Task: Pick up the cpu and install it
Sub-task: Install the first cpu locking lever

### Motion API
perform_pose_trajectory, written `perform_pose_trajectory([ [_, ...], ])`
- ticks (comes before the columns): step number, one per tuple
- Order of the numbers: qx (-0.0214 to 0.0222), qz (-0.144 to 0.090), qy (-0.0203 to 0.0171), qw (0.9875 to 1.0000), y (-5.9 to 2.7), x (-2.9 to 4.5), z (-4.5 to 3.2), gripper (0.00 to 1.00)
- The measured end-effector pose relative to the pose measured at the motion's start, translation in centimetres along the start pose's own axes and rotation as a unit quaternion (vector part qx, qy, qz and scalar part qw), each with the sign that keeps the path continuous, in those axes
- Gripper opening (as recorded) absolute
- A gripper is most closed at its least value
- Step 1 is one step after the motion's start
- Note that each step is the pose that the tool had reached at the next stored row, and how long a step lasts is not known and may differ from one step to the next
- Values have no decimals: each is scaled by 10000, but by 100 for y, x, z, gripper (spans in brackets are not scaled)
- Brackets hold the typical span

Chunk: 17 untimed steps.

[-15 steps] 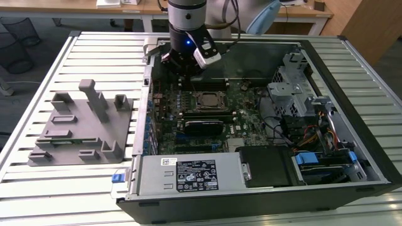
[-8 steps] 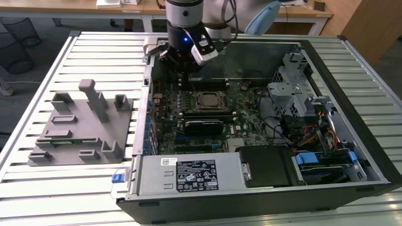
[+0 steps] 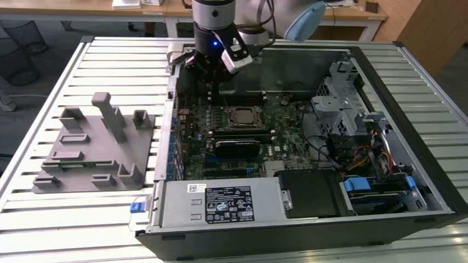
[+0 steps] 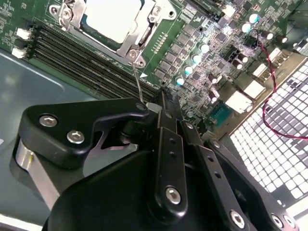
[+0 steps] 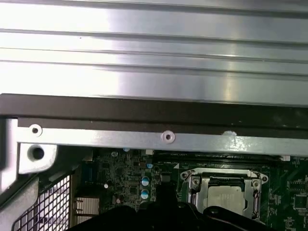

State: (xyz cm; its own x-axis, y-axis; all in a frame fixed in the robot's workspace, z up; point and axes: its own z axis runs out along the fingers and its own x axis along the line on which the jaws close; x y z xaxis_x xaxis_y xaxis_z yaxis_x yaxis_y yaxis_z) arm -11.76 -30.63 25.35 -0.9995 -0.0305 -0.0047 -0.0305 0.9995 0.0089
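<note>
Hanging upright inside the case, arm (image 3: 213, 33) near seated cpu (image 3: 240, 116).

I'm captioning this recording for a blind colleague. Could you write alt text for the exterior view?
A robot arm's claw hangs over the far end of an open computer case lying on a slatted metal table. The cpu sits in its socket on the green motherboard. On the exterior view's left stands a grey fixture.
</note>
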Motion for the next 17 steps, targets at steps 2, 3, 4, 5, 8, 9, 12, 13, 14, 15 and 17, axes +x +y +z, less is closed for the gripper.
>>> perform_pose_trajectory([
  [2, 0, -1, 0, 10000, 9, -1, 0, 11],
  [3, 0, -2, 0, 10000, 12, -5, 0, 11],
  [4, 0, -4, 0, 10000, 13, -10, 0, 11],
  [5, 0, -5, 0, 10000, 14, -18, 0, 11],
  [8, 0, -7, 1, 10000, 13, -64, 0, 11],
  [9, 0, -8, 3, 10000, 12, -84, 0, 11],
  [12, 0, -8, 8, 10000, 10, -156, 1, 11],
  [13, -1, -8, 10, 10000, 9, -183, 1, 11],
  [14, 0, -9, 11, 10000, 8, -211, 1, 11],
  [15, 0, -9, 12, 10000, 7, -238, 1, 11],
  [17, -1, -11, 13, 10000, 6, -293, 1, 11],
])
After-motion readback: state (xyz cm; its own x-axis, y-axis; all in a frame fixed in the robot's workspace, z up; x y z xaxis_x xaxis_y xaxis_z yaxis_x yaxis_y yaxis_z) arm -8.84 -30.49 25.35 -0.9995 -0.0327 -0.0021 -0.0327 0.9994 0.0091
